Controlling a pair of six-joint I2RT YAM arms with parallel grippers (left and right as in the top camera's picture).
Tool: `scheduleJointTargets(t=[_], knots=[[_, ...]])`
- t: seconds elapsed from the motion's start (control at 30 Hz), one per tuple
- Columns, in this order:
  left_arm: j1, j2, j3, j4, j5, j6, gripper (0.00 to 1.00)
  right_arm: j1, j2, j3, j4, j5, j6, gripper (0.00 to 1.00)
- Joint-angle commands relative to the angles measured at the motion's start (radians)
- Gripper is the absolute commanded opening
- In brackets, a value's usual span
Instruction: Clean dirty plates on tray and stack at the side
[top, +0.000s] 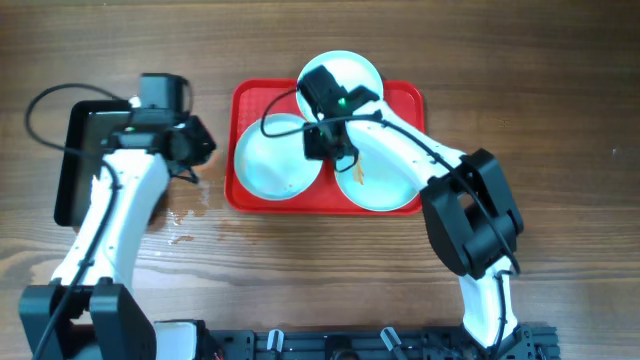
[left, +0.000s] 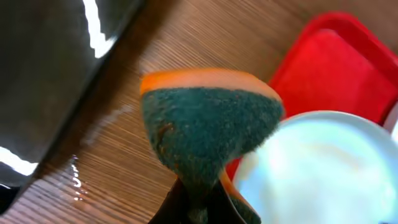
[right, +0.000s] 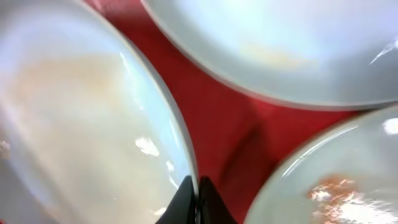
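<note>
Three pale plates lie on the red tray (top: 250, 98): a left plate (top: 270, 162), a back plate (top: 352, 72) and a right plate (top: 385, 180) with an orange smear. My right gripper (top: 322, 145) is shut on the right rim of the left plate (right: 74, 124); the wrist view shows its fingers (right: 198, 196) pinching that rim, with the red tray (right: 224, 130) beside it. My left gripper (top: 197, 143) hovers left of the tray and is shut on a green-and-orange sponge (left: 208, 127), with the left plate (left: 323, 168) close by.
A black glossy tray (top: 80, 160) lies at the far left, also in the left wrist view (left: 43, 74). Small water spots (top: 185, 215) wet the wooden table to the right of it.
</note>
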Motion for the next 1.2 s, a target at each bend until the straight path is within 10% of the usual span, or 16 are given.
scheduleJointTargets(t=[0.0,0.47,1.17], knots=[[0.101,-0.014,0.016,0.000,0.138,0.018,0.04,0.001,-0.030,0.182,-0.111,0.151,-0.108,0.04],[0.180,-0.013,0.016,-0.011,0.143,0.018,0.04,0.275,-0.044,0.322,-0.155,1.075,-0.407,0.04],[0.259,-0.013,0.006,-0.030,0.159,-0.010,0.04,0.428,-0.044,0.319,-0.031,1.331,-0.552,0.04]])
